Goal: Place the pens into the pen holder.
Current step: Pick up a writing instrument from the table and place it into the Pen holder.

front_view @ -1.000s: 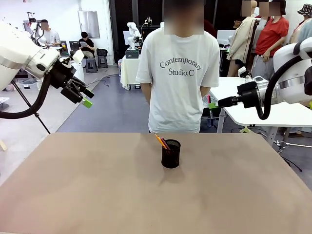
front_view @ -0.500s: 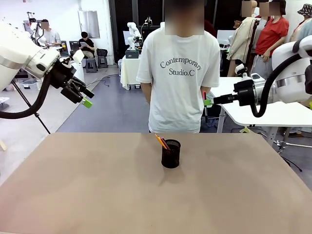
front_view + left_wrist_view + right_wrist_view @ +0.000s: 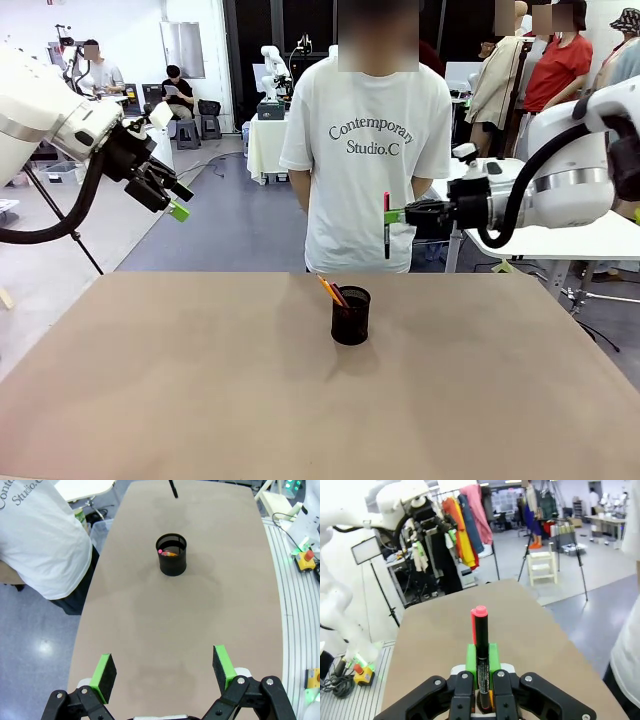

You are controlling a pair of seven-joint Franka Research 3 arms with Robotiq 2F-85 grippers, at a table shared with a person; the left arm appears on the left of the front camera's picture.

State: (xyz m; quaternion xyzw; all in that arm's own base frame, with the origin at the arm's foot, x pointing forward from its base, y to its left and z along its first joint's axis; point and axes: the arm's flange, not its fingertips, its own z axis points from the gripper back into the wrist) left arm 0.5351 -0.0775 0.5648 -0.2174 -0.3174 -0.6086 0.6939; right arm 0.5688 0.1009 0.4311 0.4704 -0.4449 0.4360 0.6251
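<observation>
the right hand is clamped tight on the red-and-black marker pen, which hangs upright in front of the person's white shirt, red cap at the top. the marker sits in the air above the far part of the tabletop, up and to the picture's right of the pen holder, not over its mouth. in the right wrist view the marker stands between the two green pads, gripped high on its black barrel.

the pen holder, a black mesh cup, stands on the tabletop near its middle, toward the person's side. a yellow-orange pencil and a thin reddish-pink pen already lean inside it, tips tilted to the picture's left.

the left hand hovers high at the picture's left, well apart from the holder, its fingers spread wide with nothing between them. in the left wrist view the holder lies far ahead of its green pads.
</observation>
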